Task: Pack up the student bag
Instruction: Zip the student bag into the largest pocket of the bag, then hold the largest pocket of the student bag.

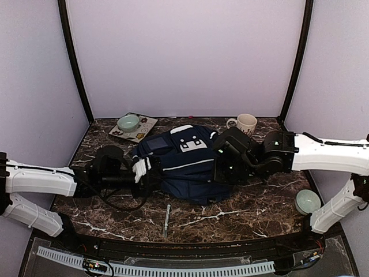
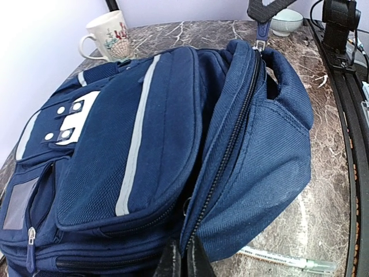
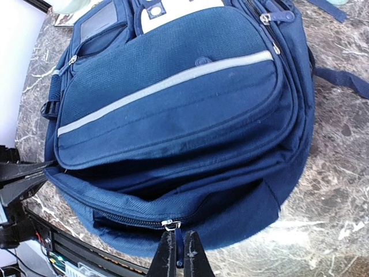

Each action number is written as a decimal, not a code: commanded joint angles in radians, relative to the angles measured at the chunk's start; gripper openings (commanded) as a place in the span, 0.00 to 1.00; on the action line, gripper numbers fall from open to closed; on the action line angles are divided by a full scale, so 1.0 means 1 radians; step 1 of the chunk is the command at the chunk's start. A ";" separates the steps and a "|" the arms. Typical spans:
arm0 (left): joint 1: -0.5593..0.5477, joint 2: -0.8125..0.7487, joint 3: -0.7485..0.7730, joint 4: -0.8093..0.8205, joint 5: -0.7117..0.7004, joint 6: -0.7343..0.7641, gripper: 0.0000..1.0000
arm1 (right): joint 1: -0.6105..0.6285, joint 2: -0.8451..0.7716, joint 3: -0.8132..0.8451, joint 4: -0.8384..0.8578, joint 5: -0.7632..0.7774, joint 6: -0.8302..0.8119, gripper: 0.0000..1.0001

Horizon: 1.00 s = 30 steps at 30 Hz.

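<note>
Student bag (image 1: 179,164) lies half unzipped, right fingers (image 3: 166,259) pinching its zipper pull (image 3: 170,225), left fingers (image 2: 199,265) clamped on its rim (pen (image 2: 285,261) right of them lies unpacked on the desk (image 1: 248,208)).

A cream mug (image 1: 246,123) with a printed picture stands at the back of the dark marbled tabletop (image 1: 259,202), handle to its left. Far to the mug's left, along that same back edge, a patterned square tray (image 1: 147,130) carries a pale green bowl (image 1: 128,122). A second pale green bowl (image 1: 307,201) sits well forward of the mug, to its right. A slim pen (image 1: 167,219) lies well forward, to the mug's left.
</note>
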 commanded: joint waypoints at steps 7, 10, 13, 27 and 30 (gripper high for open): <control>0.020 -0.205 0.037 -0.076 -0.031 -0.059 0.79 | -0.073 0.027 -0.042 0.085 -0.056 0.046 0.00; 0.020 -0.218 0.079 -0.136 0.041 -0.065 0.99 | -0.074 0.037 -0.027 0.086 -0.041 0.034 0.00; 0.020 -0.212 0.130 -0.183 0.172 -0.086 0.99 | -0.074 0.052 0.002 0.103 -0.048 -0.003 0.00; -0.072 0.144 0.348 -0.234 0.277 -0.184 0.96 | -0.064 0.088 0.096 0.201 -0.181 -0.143 0.00; -0.079 0.210 0.391 -0.271 0.265 -0.207 0.95 | -0.056 0.080 0.102 0.279 -0.256 -0.191 0.00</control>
